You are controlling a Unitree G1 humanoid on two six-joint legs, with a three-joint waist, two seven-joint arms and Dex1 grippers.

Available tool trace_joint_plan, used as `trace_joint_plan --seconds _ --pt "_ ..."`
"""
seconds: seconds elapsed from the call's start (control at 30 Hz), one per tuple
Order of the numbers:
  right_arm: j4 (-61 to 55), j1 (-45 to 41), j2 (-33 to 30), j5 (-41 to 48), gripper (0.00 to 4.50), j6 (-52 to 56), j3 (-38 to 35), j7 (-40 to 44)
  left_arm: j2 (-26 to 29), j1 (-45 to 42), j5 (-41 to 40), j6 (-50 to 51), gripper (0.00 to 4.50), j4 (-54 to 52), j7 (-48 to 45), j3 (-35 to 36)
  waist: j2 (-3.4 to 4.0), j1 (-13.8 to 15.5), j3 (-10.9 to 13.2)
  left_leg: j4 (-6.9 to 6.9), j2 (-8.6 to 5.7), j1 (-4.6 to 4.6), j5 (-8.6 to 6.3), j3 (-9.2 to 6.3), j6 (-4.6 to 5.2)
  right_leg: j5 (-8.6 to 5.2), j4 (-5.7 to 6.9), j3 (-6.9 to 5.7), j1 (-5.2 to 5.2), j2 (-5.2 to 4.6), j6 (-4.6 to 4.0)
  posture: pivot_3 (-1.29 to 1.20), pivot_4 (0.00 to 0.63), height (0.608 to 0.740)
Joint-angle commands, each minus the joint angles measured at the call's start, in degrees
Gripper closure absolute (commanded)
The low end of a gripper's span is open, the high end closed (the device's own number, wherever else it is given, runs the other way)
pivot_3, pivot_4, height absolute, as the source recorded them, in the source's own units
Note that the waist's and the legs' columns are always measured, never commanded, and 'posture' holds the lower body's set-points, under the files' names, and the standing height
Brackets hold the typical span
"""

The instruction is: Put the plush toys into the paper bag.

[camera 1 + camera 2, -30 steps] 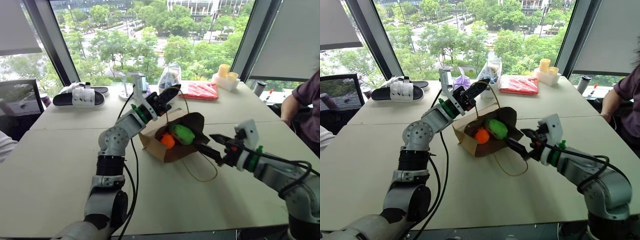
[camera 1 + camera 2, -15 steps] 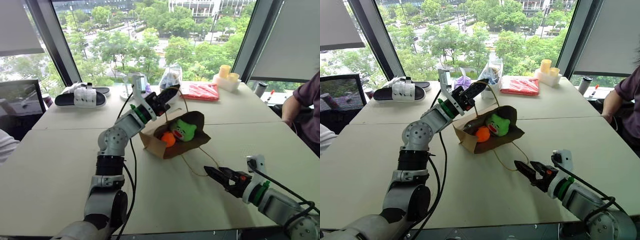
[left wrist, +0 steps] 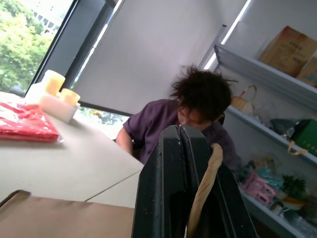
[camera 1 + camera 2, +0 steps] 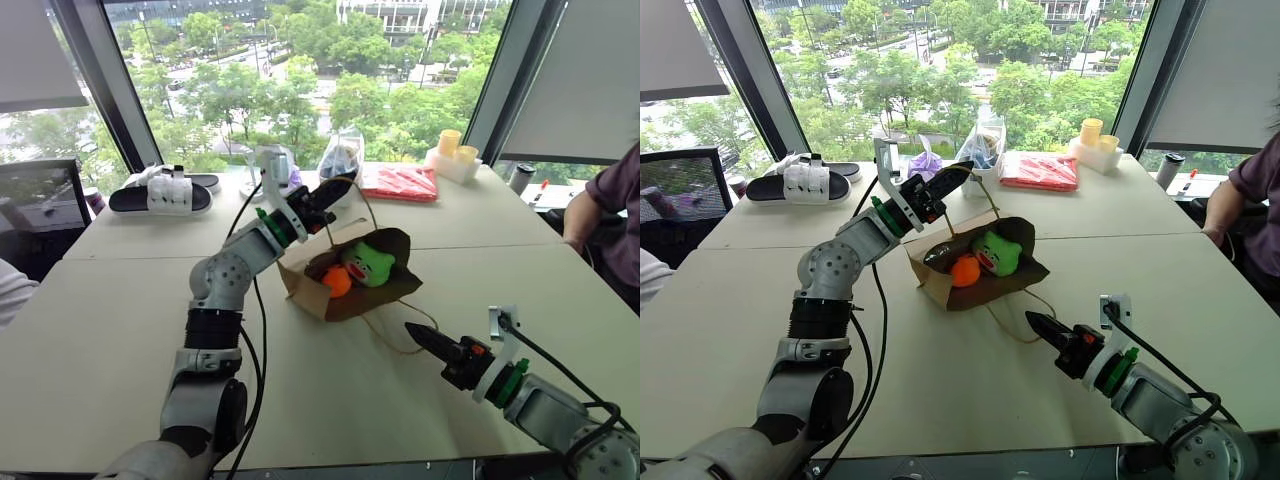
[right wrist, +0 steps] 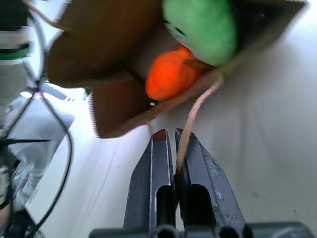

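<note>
The right hand point(image 4: 413, 333) has been drawn back from the bag point(image 4: 305, 289) and its fingers closed on the bag's near twine handle. The left hand point(image 4: 338, 187) is shut on the twine handle point(image 3: 203, 191), lifting the bag's far edge. The green toy point(image 4: 370, 262) and orange toy point(image 4: 337, 282) are lodged in the bag's open mouth. The brown bag is lying on the pale worktop point(image 4: 100, 340), by large windows.

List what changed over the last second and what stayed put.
The right gripper drew back from the paper bag toward the table's near edge and shut on the bag's near twine handle. The green toy, let go, settled face out beside the orange toy. The left gripper stays shut on the handle, holding the bag open.
</note>
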Motion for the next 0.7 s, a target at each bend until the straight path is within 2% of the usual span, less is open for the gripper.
trace_joint_plan --seconds 0.03,0.13,0.27,0.43,0.47,0.53,0.57,0.7 --pt "-3.38 -7.88 -3.71 13.05 4.43 -4.29 -3.57 -3.22 2.37 -2.99 -0.58 -0.17 4.50 0.32 -4.27 0.16 0.02 -0.19 0.01 0.00 0.00 -0.01 0.00 0.01 0.00 0.00 -0.01 0.01 0.00 0.00 0.00 0.00 0.150 0.740" --pt "-2.01 -12.62 -7.37 18.73 4.43 -6.36 -3.73 -6.07 3.88 -5.65 0.59 -1.96 4.50 4.03 -4.78 1.17 -0.02 0.02 0.01 0.02 0.00 -0.04 0.00 -0.05 0.00 0.00 -0.02 -0.04 0.00 -0.01 0.00 0.00 0.150 0.740" --pt "0.19 -15.66 -9.82 21.30 4.43 -8.99 -2.38 -8.31 4.76 -7.66 3.00 -4.06 4.50 8.38 -5.29 0.76 -0.02 0.39 0.00 -0.03 -0.01 -0.06 -0.02 -0.18 0.03 -0.01 -0.05 -0.15 0.03 -0.01 0.00 0.00 0.150 0.740" --pt "1.88 -13.88 -11.76 17.11 4.43 -9.06 1.62 -6.99 2.84 -6.57 3.67 -3.98 4.50 10.64 -4.57 0.65 -0.03 0.40 0.01 0.01 -0.04 -0.11 -0.02 -0.12 0.04 -0.01 -0.08 -0.13 0.01 -0.07 0.01 0.00 0.150 0.740" --pt "2.15 -13.41 -11.62 16.87 4.48 -9.36 2.21 -7.24 2.32 -5.95 3.69 -3.89 4.25 10.79 -4.18 0.82 -0.03 0.38 0.01 0.02 -0.04 -0.11 -0.02 -0.12 0.04 -0.01 -0.08 -0.13 0.01 -0.07 0.01 0.00 0.150 0.740" --pt "2.81 -12.94 -11.33 16.51 3.89 -10.16 2.96 -8.18 1.66 -5.26 3.50 -3.27 3.62 11.34 -3.42 1.44 -0.03 0.32 0.01 0.02 -0.03 -0.10 -0.02 -0.12 0.04 -0.01 -0.06 -0.13 0.00 -0.07 0.01 0.00 0.150 0.740" --pt "2.94 -12.76 -11.25 16.07 3.58 -10.59 3.27 -8.31 1.54 -4.99 3.57 -3.19 3.15 11.55 -3.25 1.62 -0.02 0.29 0.01 0.01 -0.03 -0.11 -0.02 -0.11 0.04 -0.01 -0.06 -0.12 -0.01 -0.07 0.01 0.00 0.150 0.740" --pt "2.58 -12.07 -11.55 14.09 1.62 -12.13 4.02 -6.87 1.90 -3.75 2.88 -2.86 1.25 12.43 -3.84 2.81 -0.02 0.01 0.01 0.02 -0.02 -0.09 -0.02 -0.10 0.04 -0.01 -0.01 -0.11 -0.03 -0.05 0.01 0.00 0.150 0.740"
